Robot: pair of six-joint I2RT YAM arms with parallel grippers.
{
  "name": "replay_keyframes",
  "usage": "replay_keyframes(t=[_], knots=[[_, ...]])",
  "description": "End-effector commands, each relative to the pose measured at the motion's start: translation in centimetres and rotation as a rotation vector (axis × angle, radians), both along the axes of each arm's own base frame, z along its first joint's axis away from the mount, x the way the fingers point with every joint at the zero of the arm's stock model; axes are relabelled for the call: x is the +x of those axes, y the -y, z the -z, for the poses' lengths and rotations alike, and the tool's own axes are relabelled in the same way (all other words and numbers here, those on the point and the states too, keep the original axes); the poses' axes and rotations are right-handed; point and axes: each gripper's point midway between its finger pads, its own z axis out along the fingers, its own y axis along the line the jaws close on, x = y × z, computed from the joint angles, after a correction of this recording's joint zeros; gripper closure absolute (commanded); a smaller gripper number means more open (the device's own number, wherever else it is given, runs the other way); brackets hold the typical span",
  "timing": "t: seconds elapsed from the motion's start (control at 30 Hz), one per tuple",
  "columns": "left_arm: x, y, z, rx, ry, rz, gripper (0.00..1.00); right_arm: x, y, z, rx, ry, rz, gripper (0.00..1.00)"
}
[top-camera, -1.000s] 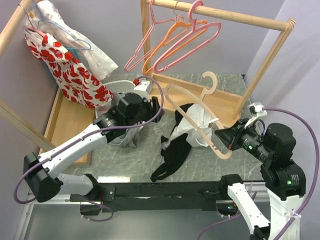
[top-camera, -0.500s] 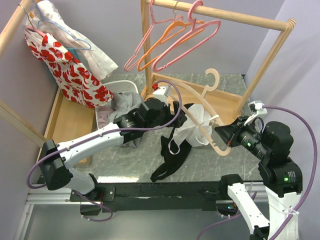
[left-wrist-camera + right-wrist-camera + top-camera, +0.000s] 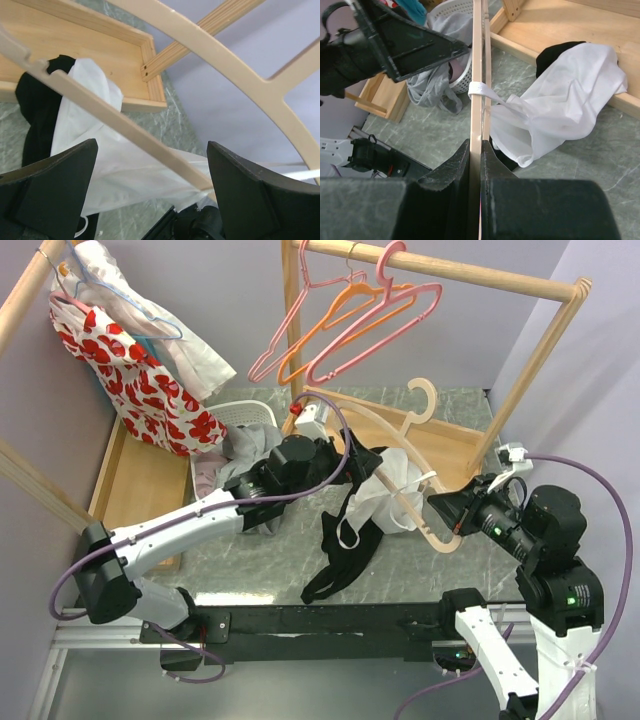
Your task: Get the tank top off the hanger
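A beige wooden hanger (image 3: 400,455) hangs tilted over the table, and my right gripper (image 3: 450,522) is shut on its lower end. In the right wrist view the jaws (image 3: 481,150) pinch the hanger's bar (image 3: 476,60) edge-on. The tank top (image 3: 392,492), white, with a separate black cloth under it on the table, hangs from the hanger by a white strap (image 3: 480,89). My left gripper (image 3: 362,462) is wide open at the hanger's left side. In the left wrist view its open jaws (image 3: 150,195) straddle the hanger's bar (image 3: 130,127), with white cloth (image 3: 100,150) behind, not gripped.
A white laundry basket (image 3: 240,418) with grey clothes stands behind the left arm. A wooden rack (image 3: 450,270) carries pink and orange hangers (image 3: 350,310), and its base tray (image 3: 455,445) lies behind the tank top. A red floral dress (image 3: 130,370) hangs at the far left.
My left arm has swung right from the basket to the hanger, and its jaws have opened wide. The right gripper and hanger have hardly moved.
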Motion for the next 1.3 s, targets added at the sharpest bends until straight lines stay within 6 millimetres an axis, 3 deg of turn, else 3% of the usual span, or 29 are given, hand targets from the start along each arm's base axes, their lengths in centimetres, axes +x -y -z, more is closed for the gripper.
replay_keyframes(t=[0.0, 0.3, 0.4, 0.53, 0.77, 1.27], knots=[[0.4, 1.6, -1.1, -0.083, -0.002, 0.015, 0.04, -0.3, -0.5, -2.4, 0.013, 0.116, -0.037, 1.00], [1.2, 2.3, 0.1, -0.094, -0.036, -0.011, 0.07, -0.9, -0.9, -2.8, 0.024, 0.140, -0.068, 1.00], [1.4, 2.8, 0.0, -0.108, -0.036, -0.008, 0.19, -1.0, -1.0, -2.8, 0.030, 0.141, -0.071, 1.00], [1.8, 3.1, -0.3, -0.106, -0.035, -0.019, 0.50, -0.9, -1.0, -2.5, 0.027, 0.130, -0.076, 1.00], [2.1, 2.7, 0.0, -0.089, -0.040, -0.042, 0.82, -0.8, -1.2, -1.6, 0.022, 0.105, -0.088, 1.00], [0.3, 3.7, 2.5, -0.040, -0.095, 0.056, 0.99, -0.8, -1.0, -0.9, 0.007, 0.084, -0.081, 0.99]])
